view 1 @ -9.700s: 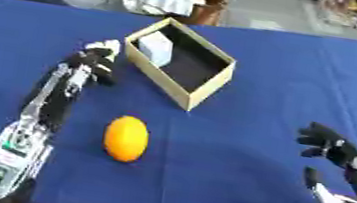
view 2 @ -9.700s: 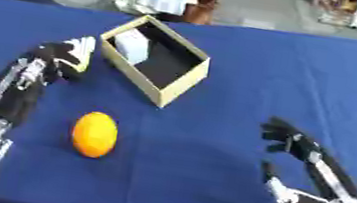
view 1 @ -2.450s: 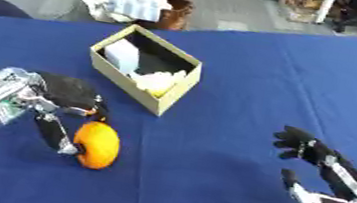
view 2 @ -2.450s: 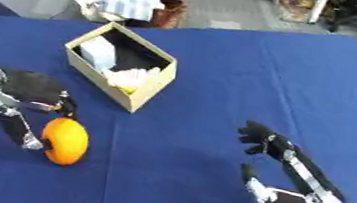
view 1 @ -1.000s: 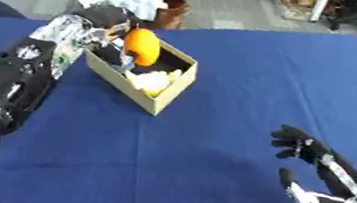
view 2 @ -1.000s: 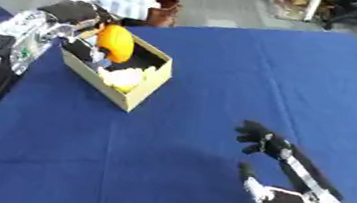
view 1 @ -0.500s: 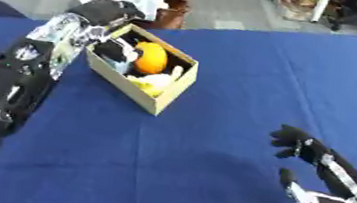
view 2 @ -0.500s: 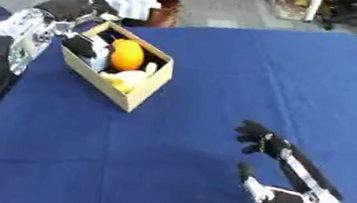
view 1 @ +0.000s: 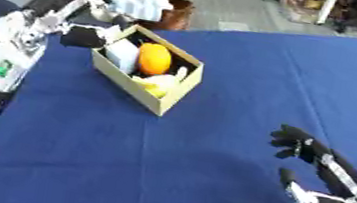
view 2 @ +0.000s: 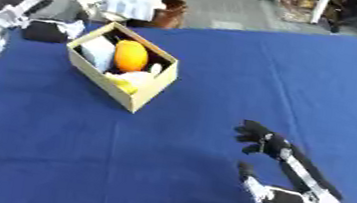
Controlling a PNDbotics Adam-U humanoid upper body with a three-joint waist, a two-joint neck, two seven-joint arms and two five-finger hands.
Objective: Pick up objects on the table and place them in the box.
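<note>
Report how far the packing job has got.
Done: the orange sits inside the box, beside a white item and something yellow. In hand: nothing; the left hand is just outside the box's far left wall, and the right hand hovers open near the lower right. Left: no other loose item shows on the blue table, so the job looks nearly finished.

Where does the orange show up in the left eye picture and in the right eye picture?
Left eye view: the orange lies inside the cardboard box, upper left of centre.
Right eye view: the same orange sits further left in the picture, still in the box.
Shared landmark: the white block in the box, just left of the orange.
</note>
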